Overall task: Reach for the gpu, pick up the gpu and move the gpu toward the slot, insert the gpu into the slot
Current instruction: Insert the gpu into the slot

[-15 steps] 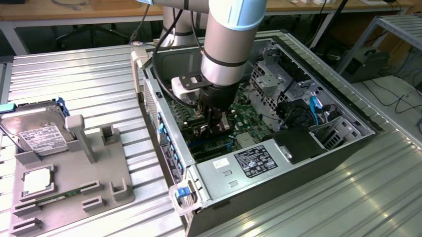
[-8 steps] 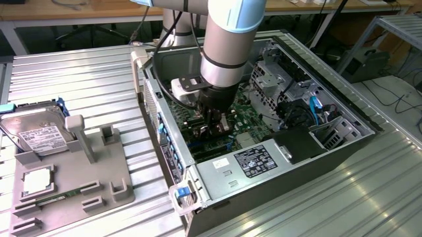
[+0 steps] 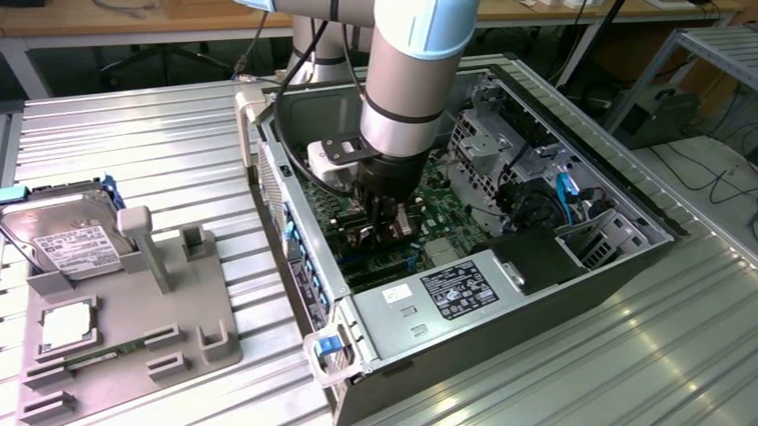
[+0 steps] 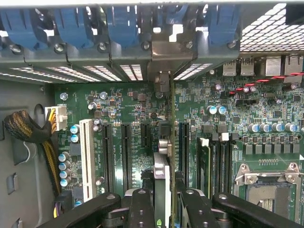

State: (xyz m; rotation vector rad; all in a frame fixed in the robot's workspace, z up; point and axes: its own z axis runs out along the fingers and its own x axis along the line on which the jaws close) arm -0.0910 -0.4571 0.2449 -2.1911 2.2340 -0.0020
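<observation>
Wrist view: the black two-fingered gripper (image 4: 164, 199) is clamped on the thin dark gpu card (image 4: 164, 142), edge-on and upright over the green motherboard (image 4: 133, 109), its long axis along the connector rows

Hard drive (image 3: 67, 232), perhaps on gray fixture (image 3: 177, 311)

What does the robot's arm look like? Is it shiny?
The arm is a fat, round, silvery-grey tube with a light blue cap near the top and a dark ring lower down. A black cable runs beside it. Its gripper is black, with a small grey and black box fixed at the wrist.
</observation>
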